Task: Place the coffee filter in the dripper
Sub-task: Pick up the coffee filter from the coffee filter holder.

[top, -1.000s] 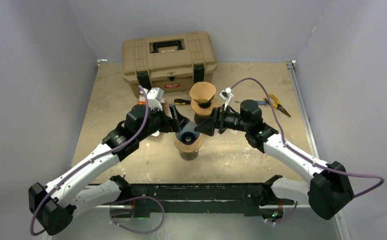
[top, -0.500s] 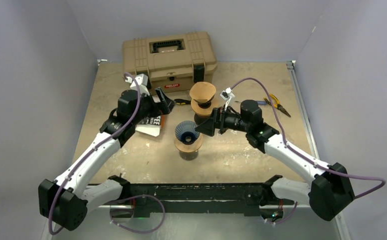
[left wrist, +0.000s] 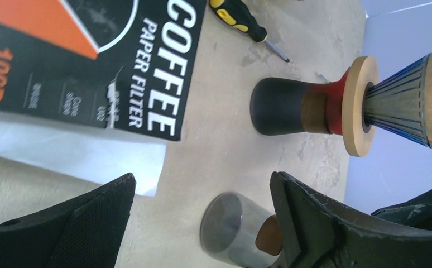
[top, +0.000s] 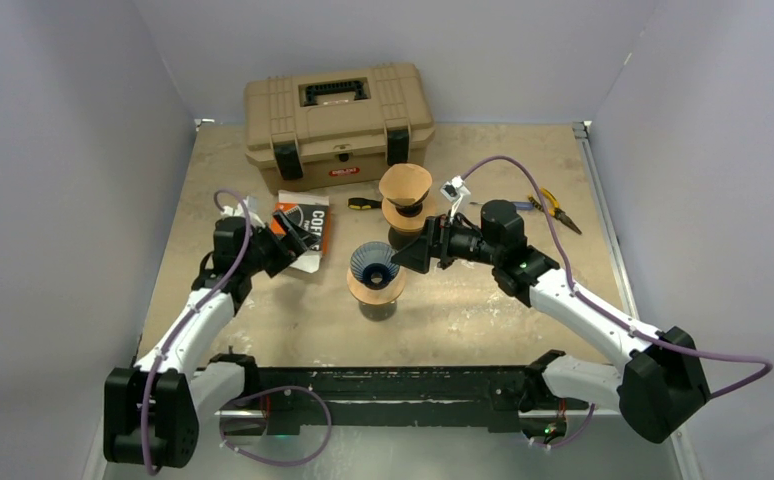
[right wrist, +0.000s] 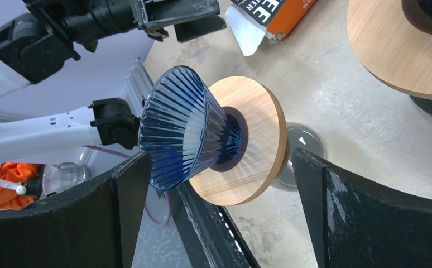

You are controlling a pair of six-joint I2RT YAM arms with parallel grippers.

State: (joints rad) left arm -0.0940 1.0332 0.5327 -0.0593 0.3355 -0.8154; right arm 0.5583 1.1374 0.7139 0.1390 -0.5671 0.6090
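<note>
The left gripper has pulled back from the dripper toward the left edge of the table. It now hangs over the filter pack, which the arm had mostly hidden.

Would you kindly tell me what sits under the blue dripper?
Under the blue dripper: a wooden disc, then a clear glass; the disc hides most of it.

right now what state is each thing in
near dripper: upright, empty
far dripper: upright, brown filter inside
filter pack: flat, end open
toolbox: lid shut
left gripper: open, empty
right gripper: open, empty
</note>
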